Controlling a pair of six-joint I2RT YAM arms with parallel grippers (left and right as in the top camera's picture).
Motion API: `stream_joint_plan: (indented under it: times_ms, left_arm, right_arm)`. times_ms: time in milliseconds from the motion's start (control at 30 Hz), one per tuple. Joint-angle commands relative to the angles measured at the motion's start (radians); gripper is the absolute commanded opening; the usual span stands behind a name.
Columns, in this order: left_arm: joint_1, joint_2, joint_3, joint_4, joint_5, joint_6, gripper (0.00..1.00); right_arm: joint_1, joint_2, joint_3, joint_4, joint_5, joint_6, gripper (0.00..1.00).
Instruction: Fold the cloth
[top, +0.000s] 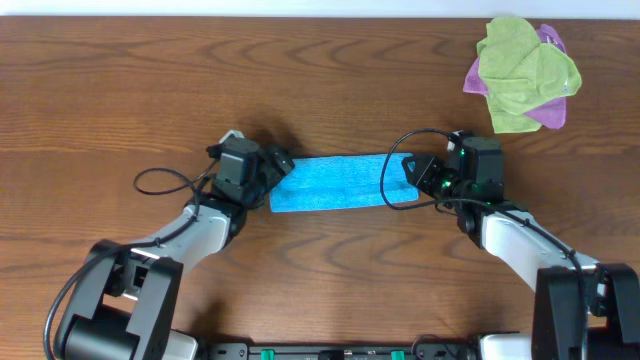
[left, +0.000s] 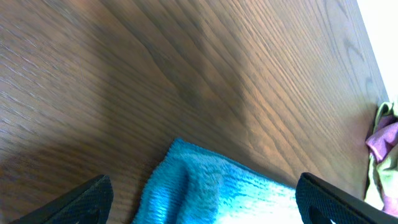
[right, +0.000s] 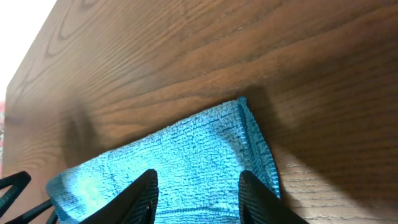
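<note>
The left end effector is spread wide, with only its dark tips in frame and the cloth between them. The right end effector is also spread over the cloth's other end; whether it touches is unclear. The cloth lies as a narrow strip mid-counter, and well apart a lime-green cloth hides most of a purple-pink cloth.

Nubby terry cloth, smooth wood-grain table, matt black plastic fingers
</note>
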Motion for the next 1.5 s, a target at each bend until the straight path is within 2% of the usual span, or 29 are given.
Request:
stream_joint_plan:
  times_ms: [0,233,267,333,400,433,467,500,533,633,733,833,1000,1267,1467]
  left_arm:
    - [0.047,-0.032,0.021,-0.001,0.069,0.067,0.95]
    - [0.124,-0.132,0.021,-0.077,0.226,0.119,0.96]
    - [0.124,-0.154,0.021,-0.107,0.236,0.13,1.0]
    - [0.124,-0.203,0.022,-0.172,0.25,0.131,0.85]
    - [0.123,-0.249,0.022,-0.22,0.286,0.137,0.4]
    - [0.123,-0.267,0.022,-0.238,0.296,0.137,0.22]
    - [0.123,-0.285,0.022,-0.254,0.31,0.136,0.08]
    - [0.12,-0.299,0.022,-0.267,0.313,0.134,0.06]
    - [0.113,-0.309,0.022,-0.276,0.314,0.132,0.05]
    - [0.069,-0.312,0.022,-0.277,0.297,0.101,0.06]
    - [0.001,-0.297,0.031,-0.277,0.229,0.095,0.06]
    - [-0.057,-0.259,0.056,-0.278,0.164,0.095,0.05]
    - [-0.073,-0.159,0.111,-0.278,0.133,0.101,0.06]
    - [-0.073,0.013,0.185,-0.277,0.099,0.13,0.06]
    - [-0.073,0.096,0.208,-0.278,0.077,0.152,0.06]
  right_arm:
    - [0.002,-0.02,0.002,-0.001,-0.025,0.035,0.41]
    - [0.002,-0.151,0.002,-0.113,-0.025,0.058,0.37]
    - [0.002,-0.179,0.002,-0.145,-0.025,0.058,0.37]
    - [0.0,-0.227,0.002,-0.209,-0.024,0.058,0.35]
    - [-0.004,-0.282,0.002,-0.293,-0.025,0.061,0.32]
    - [-0.005,-0.303,0.002,-0.331,-0.025,0.061,0.31]
    - [-0.006,-0.326,0.002,-0.376,-0.024,0.061,0.31]
    - [-0.008,-0.346,0.002,-0.42,-0.025,0.061,0.31]
    - [-0.009,-0.363,0.002,-0.457,-0.025,0.061,0.33]
    - [-0.011,-0.404,0.002,-0.568,-0.026,0.061,0.52]
    - [-0.011,-0.424,0.002,-0.641,-0.029,0.061,0.61]
    - [-0.011,-0.425,0.002,-0.667,-0.033,0.061,0.72]
    - [-0.011,-0.423,0.002,-0.658,-0.035,0.073,0.87]
    - [-0.011,-0.374,0.002,-0.592,-0.011,0.074,0.89]
    - [-0.01,-0.224,0.002,-0.52,-0.008,0.103,0.88]
